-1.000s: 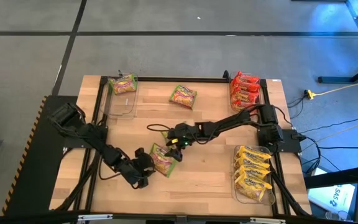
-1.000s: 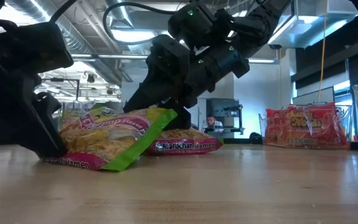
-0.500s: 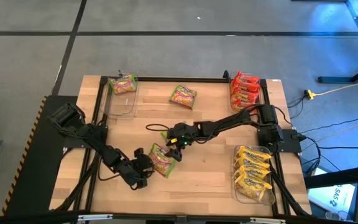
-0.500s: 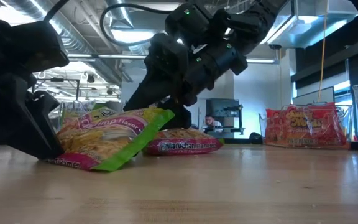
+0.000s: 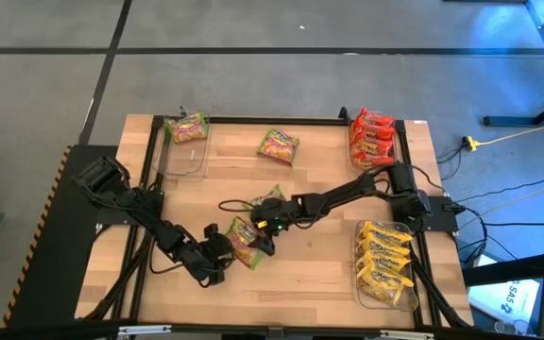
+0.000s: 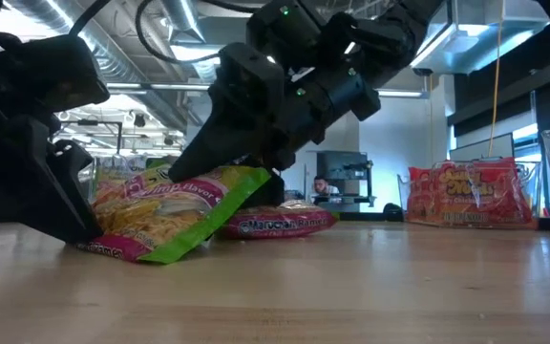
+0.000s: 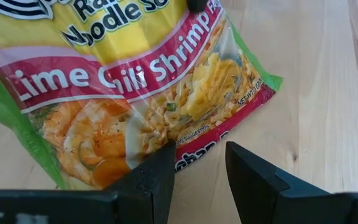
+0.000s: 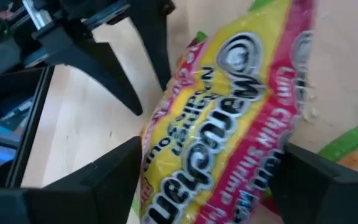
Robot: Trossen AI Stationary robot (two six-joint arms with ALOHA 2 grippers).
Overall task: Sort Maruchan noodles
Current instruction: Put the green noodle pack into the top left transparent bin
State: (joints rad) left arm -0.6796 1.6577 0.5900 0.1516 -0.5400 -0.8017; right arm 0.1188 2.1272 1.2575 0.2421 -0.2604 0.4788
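Note:
A green-pink Lime Chili Shrimp packet (image 5: 244,243) stands tilted in the table's middle. Its low edge is on the wood by my left gripper (image 5: 221,249), and its other end (image 6: 251,179) is raised. My left gripper is open in the left wrist view (image 7: 197,163), with the packet's pink edge (image 7: 197,146) just ahead of its fingertips. My right gripper (image 5: 261,227) is open, and its fingers stand on either side of the packet's raised end (image 8: 229,124). A second green-pink packet (image 6: 280,222) lies flat behind it. My left gripper has one fingertip (image 7: 157,171) at the packet's pink low edge; I cannot tell whether it touches. My right gripper comes slanting down from the table's right, its open fingers (image 8: 104,177) astride the raised end; I cannot tell whether they touch the packet.
A third green-pink packet (image 5: 279,144) lies at the far middle. One more (image 5: 187,126) is in the clear bin (image 5: 185,156) at the far left. Red-orange packets (image 5: 371,137) fill a bin at the far right, and yellow ones (image 5: 385,264) fill a bin at the near right.
My right gripper has moved toward the table's near-left and lower, over the tilted packet and closer to my left gripper. The packet stays propped, its low edge on the wood.

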